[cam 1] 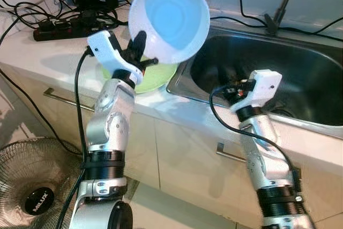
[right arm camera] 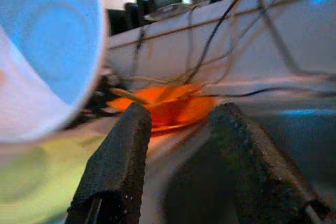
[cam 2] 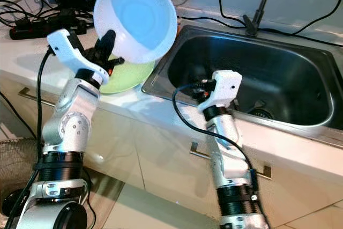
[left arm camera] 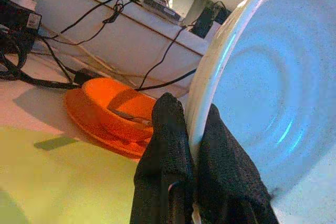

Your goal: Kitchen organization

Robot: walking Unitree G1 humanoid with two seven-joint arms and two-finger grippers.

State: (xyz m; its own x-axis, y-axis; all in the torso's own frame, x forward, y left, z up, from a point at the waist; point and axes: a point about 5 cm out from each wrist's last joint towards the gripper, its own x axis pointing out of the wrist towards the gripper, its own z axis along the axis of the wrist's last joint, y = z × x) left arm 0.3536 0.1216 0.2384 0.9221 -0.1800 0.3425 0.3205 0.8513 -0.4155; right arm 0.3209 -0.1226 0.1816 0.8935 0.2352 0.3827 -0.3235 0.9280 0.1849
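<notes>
- Left claw (cam 1: 140, 46) pinches the rim of a tilted white bowl (cam 1: 170, 19) above a green plate (cam 1: 155, 76) on the bench (cam 1: 32, 52).
- Right claw (right arm camera: 178, 145) hangs wide apart at the sink (cam 1: 278, 73).

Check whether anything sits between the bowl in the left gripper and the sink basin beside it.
Nothing visible does. The left gripper holds the blue bowl by its rim, raised above the green plate at the sink's edge. The right gripper, open, hangs at the basin's near side, below the bowl's likely path.

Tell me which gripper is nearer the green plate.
Left. The left gripper holds the blue bowl by its rim right above the green plate; the right gripper, open, sits over the sink, further off.
</notes>
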